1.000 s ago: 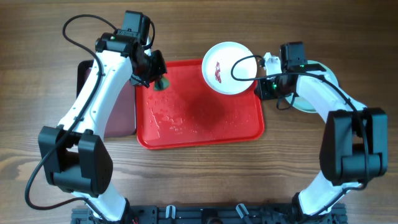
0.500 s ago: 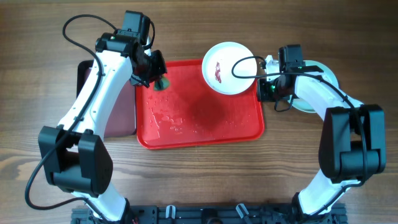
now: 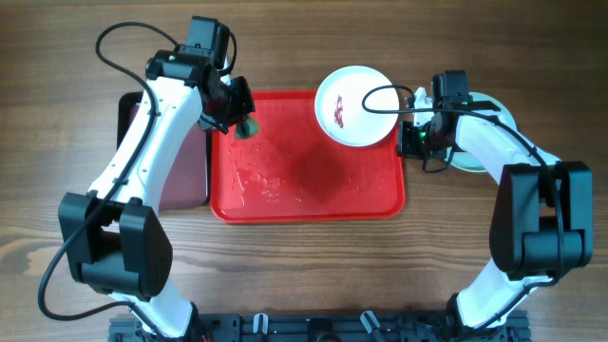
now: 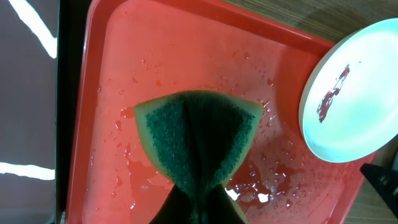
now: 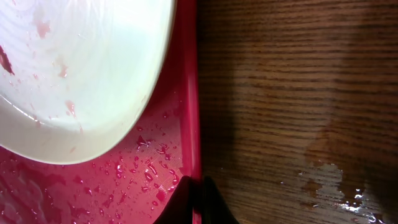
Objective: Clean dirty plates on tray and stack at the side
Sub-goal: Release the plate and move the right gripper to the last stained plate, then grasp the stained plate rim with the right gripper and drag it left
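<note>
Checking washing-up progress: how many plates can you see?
2. A streaked white plate overlaps the red tray's far right corner; a pale blue plate lies off the tray beside it, mostly hidden under the right arm, maybe covering another.

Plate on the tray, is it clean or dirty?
Dirty. The plate has red sauce streaks in its middle.

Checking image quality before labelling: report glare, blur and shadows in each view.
Overhead: even light, sharp, only faint shadows. Left wrist: white glare streaks on the dark tray; sponge sharp. Right wrist: plate close and soft over the red tray; wet table glinting.
</note>
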Robot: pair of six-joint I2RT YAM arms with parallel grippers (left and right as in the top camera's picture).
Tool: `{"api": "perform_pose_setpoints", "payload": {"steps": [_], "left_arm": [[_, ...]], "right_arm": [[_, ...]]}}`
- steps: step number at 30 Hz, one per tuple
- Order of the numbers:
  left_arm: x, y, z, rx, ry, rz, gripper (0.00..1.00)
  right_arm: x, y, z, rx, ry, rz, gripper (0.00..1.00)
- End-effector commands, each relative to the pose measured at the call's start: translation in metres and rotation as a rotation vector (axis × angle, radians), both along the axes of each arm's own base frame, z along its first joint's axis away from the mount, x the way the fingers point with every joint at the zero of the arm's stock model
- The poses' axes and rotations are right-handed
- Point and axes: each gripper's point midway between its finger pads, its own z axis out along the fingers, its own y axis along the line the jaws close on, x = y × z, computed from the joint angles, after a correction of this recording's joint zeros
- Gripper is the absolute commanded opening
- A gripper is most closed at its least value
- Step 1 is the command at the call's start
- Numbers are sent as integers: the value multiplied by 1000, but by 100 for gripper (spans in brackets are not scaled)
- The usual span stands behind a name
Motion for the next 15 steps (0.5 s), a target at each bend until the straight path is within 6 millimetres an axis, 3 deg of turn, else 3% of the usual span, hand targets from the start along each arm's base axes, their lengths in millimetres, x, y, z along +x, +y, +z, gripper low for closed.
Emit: {"api": "perform_pose_setpoints", "payload": {"steps": [1, 2, 5, 7, 15], "left_arm": [[0, -1, -5, -5, 15, 10, 4], [0, -1, -5, -4, 15, 10, 4], [0, -1, -5, -5, 15, 10, 4], [0, -1, -5, -4, 15, 10, 4], [0, -1, -5, -5, 15, 10, 4]], "right_arm": [[-17, -15, -15, -63, 92, -40, 4], [-13, -13, -7, -53, 81, -37, 7], [6, -5, 24, -8, 11, -30, 31], [14, 4, 38, 44, -28, -22, 35], [36, 42, 50, 109, -135, 16, 35]]}}
